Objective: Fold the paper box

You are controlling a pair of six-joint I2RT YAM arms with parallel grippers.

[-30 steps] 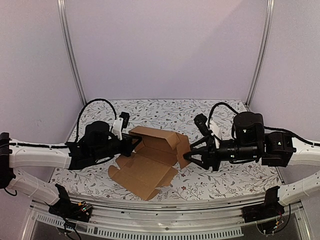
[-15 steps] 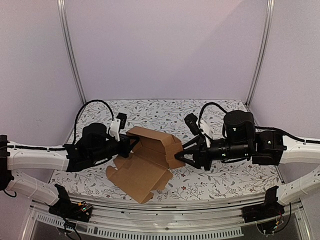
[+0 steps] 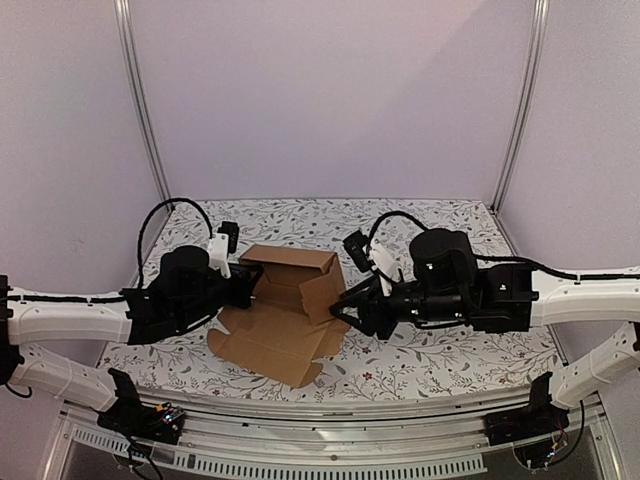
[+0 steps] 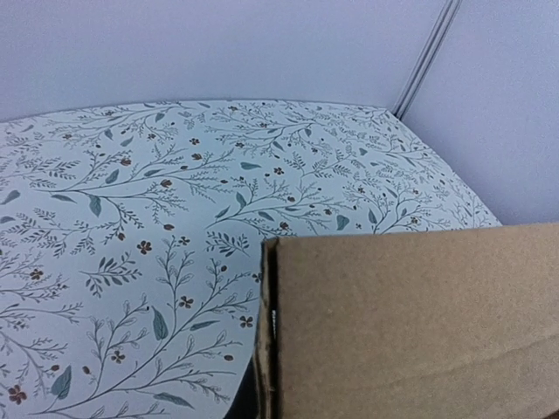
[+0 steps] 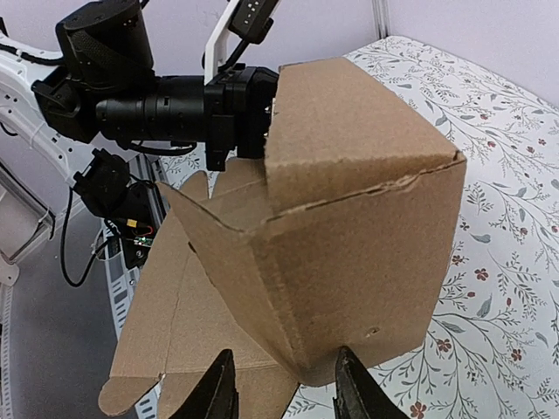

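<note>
Nearest to me, in the lower middle of the top view, the flat, unfolded part of the paper box (image 3: 275, 345) lies on the flowered table (image 3: 430, 365), one corner pointing toward the bottom edge of the frame. Just behind that, at the middle of the frame, the rest of the box stands up with its walls partly raised, and my two tools sit at its sides. My left tool (image 3: 247, 290) comes in from the left and meets the box's left wall. From above its fingertips are hidden, and its own camera shows only a brown panel filling the lower right of the frame, so I cannot tell whether it grips. My right tool (image 5: 286, 391) comes in from the right at the box's right flap. In its wrist view the fingers (image 5: 220, 388) stand apart at the bottom edge with the lower corner of the box between them, and I cannot tell whether they press on the cardboard. Beyond the box the table runs on to the pale back wall (image 3: 330, 100).
</note>
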